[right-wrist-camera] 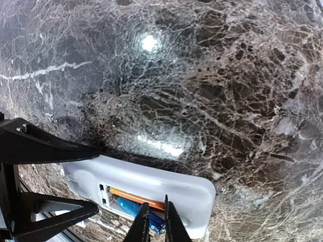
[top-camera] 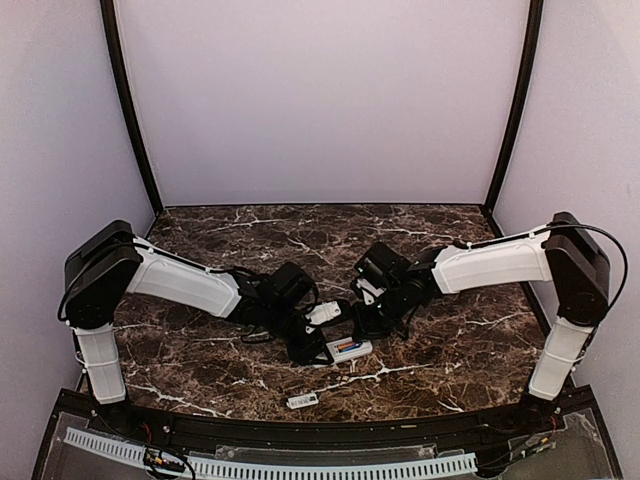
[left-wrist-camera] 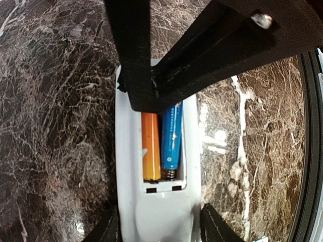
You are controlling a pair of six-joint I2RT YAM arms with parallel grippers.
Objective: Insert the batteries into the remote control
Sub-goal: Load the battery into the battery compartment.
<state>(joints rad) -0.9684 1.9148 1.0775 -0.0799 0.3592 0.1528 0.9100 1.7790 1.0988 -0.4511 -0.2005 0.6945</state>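
The white remote control (left-wrist-camera: 156, 212) lies back-up on the marble with its battery compartment open; it also shows in the top view (top-camera: 348, 349). An orange battery (left-wrist-camera: 150, 146) and a blue battery (left-wrist-camera: 171, 136) lie side by side in the compartment, the blue one's end against a spring. My left gripper (left-wrist-camera: 159, 228) is shut on the remote's sides near one end. My right gripper (right-wrist-camera: 154, 216) is shut, with only a thin slit between its fingers. Its tips rest on the blue battery (right-wrist-camera: 132, 209) beside the orange battery (right-wrist-camera: 132, 196) and hide the batteries' far ends.
A small loose white piece (top-camera: 302, 400) lies near the table's front edge. Another white part (top-camera: 322, 313) shows between the two wrists. The black front rim (left-wrist-camera: 310, 151) runs in front of the remote, with marble between. Dark marble stretches behind both arms.
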